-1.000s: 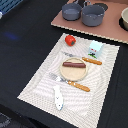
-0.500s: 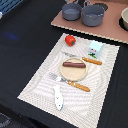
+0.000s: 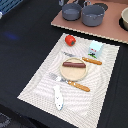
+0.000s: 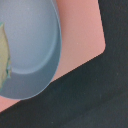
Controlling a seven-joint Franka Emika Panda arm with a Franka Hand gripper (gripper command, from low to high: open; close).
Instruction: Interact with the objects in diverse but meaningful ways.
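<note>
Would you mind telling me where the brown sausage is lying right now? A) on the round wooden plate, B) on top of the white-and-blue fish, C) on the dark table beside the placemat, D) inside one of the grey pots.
A: in the exterior view the brown sausage lies across the round wooden plate on the striped placemat, apart from the fish and the pots.

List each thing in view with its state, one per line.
sausage: lying on the wooden plate
tomato: at the placemat's corner
fish: flat on the placemat
saucepan: upright on the pink board
gripper: not in view
</note>
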